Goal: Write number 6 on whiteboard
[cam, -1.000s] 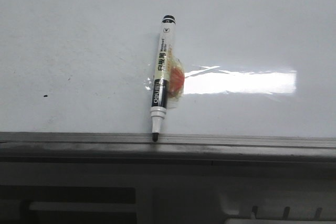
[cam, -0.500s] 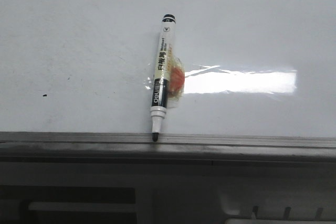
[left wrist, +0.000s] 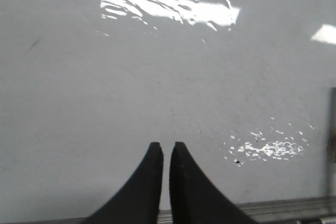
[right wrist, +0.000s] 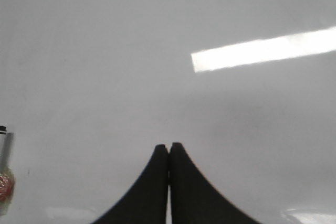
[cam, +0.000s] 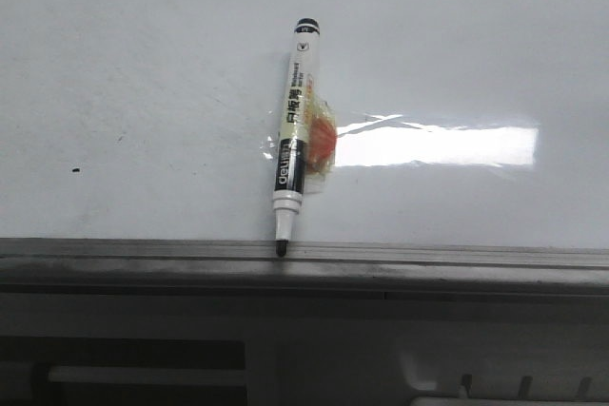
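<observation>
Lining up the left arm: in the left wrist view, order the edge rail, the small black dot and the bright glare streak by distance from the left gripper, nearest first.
From the left gripper:
1-2. Edge rail, just behind the fingertips, and small black dot, off to one side: too close to call.
3. Bright glare streak, well ahead across the whiteboard.

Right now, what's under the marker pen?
The marker lies on the whiteboard, its tip at the grey edge rail. Crinkled clear tape with something orange sits beside it. The board beneath is hidden.
</observation>
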Robot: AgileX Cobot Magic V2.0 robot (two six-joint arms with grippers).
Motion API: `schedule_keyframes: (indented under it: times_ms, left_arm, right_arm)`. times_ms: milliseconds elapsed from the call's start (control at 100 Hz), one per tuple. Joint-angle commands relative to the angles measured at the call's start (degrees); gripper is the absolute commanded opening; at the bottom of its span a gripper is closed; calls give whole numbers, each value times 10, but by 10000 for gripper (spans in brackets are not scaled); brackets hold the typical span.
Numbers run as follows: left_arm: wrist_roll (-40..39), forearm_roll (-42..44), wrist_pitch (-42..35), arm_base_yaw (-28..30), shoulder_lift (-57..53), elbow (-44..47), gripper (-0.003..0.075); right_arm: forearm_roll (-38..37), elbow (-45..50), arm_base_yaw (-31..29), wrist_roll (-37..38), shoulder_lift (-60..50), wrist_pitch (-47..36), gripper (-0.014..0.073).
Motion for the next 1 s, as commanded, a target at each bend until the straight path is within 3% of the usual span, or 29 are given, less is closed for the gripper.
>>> schedule_keyframes:
  times_ms: [0,90,180,240,350,470,590,730,990]
  left_arm:
    - [23,-5,-11,-27,65,-51,130]
    - [75,-32,-2,-78,120,-73,370]
    - [114,-71,-1,-136,169,-87,492]
    - [125,-98,-6,-187,209,-95,482]
    - [126,-131,-55,-281,280,-105,426]
    - [126,-152,-168,-390,346,-110,420]
    - [126,-193,-288,-460,398,-109,420]
    - [126,-235,-350,-486,443,-113,420]
    - [126,-240,-354,-486,499,-150,420]
  right_arm:
    - [-11,-37,-2,-10,44,-26,30]
    - [-10,-41,-2,-10,69,-22,203]
    - [-10,-41,-2,-10,84,-9,347]
    - [-9,-41,-2,-10,89,-5,400]
    - [-9,-41,-2,-10,93,-9,404]
    - [-9,-41,-2,-10,93,-9,404]
    - [-9,-41,-2,-10,93,-8,404]
    - [-9,-41,-2,-10,93,-4,404]
    - [-5,-41,-2,-10,93,2,404]
